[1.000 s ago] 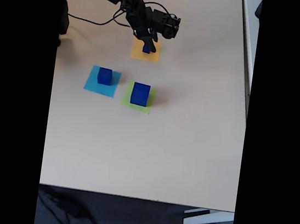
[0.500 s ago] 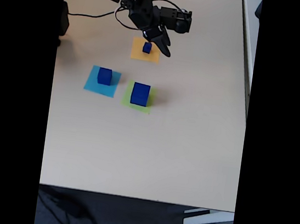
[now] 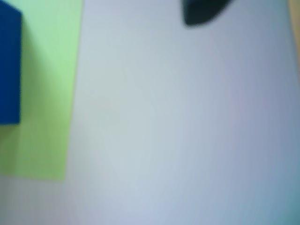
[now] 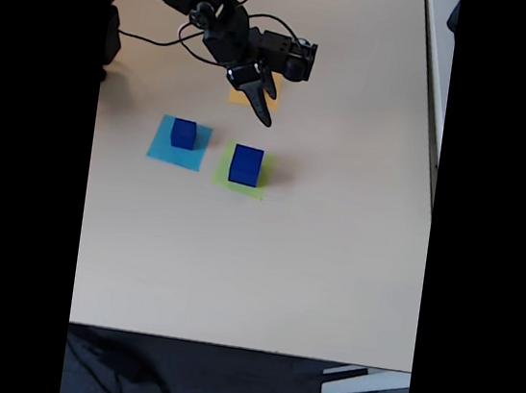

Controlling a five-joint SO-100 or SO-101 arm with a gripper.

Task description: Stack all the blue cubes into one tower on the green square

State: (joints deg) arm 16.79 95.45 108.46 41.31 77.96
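In the fixed view the black two-finger tool [image 4: 261, 102] hangs over the orange paper square [image 4: 242, 98], fingers a little apart and seemingly empty, though the view is too small to be sure. Just below it, the largest plain dark-blue cube [image 4: 246, 165] sits on the lime-green paper square [image 4: 235, 184]; a smaller dark-blue cube [image 4: 184, 134] rests on the light-blue paper square [image 4: 174, 151], lower left, on the pale table [image 4: 262, 274].

In the fixed view the black arm reaches in from the upper left, its wrist bent downward so that the end effector [image 4: 259, 102] points down and slightly to the right above the tabletop [image 4: 313, 261]. Its fingers are parted there. In the wrist view a dark, blurred fingertip [image 3: 201, 13] enters from the top edge.
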